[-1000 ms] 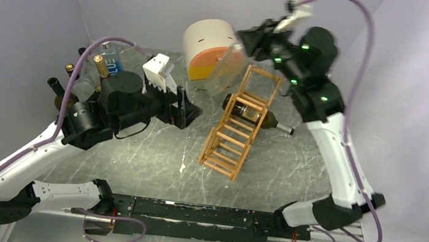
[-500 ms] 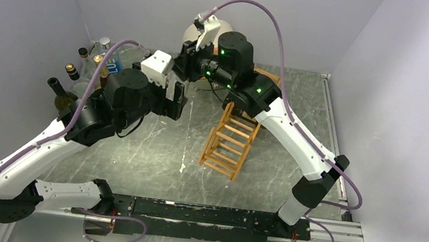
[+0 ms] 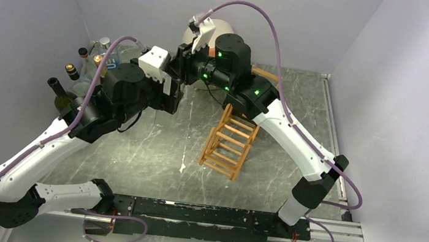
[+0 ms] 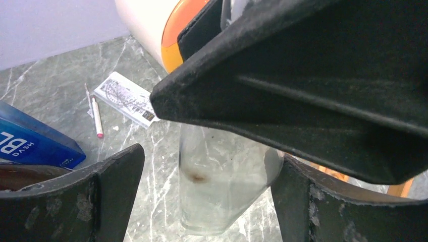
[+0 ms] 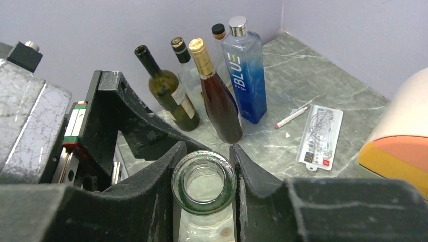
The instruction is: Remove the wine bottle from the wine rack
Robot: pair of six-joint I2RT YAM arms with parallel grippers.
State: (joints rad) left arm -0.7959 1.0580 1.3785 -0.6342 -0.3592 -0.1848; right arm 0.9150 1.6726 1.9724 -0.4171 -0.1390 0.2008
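My right gripper [image 5: 206, 166] is shut on the neck of a clear empty wine bottle [image 5: 204, 184] and holds it upright, mouth toward the camera. In the left wrist view the bottle's body [image 4: 222, 186] hangs between my left gripper's [image 4: 209, 161] open fingers [image 4: 113, 194], above the tabletop, with the right gripper just above. In the top view both grippers meet at the back centre, left [image 3: 171, 91] and right [image 3: 183, 68]. The tan wooden wine rack [image 3: 229, 141] leans to their right. Its middle is hidden behind the right arm.
Several bottles stand at the back left [image 3: 82, 71]: a green one [image 5: 171, 93], an amber one [image 5: 218, 103] and a blue one [image 5: 246, 75]. A white card [image 5: 319, 133] and a pen [image 5: 292, 117] lie near the round cream-and-orange box [image 5: 398, 146].
My right arm swung left from above the rack, carrying the clear bottle to the left gripper. The left gripper moved slightly toward it. The rack's middle became hidden.
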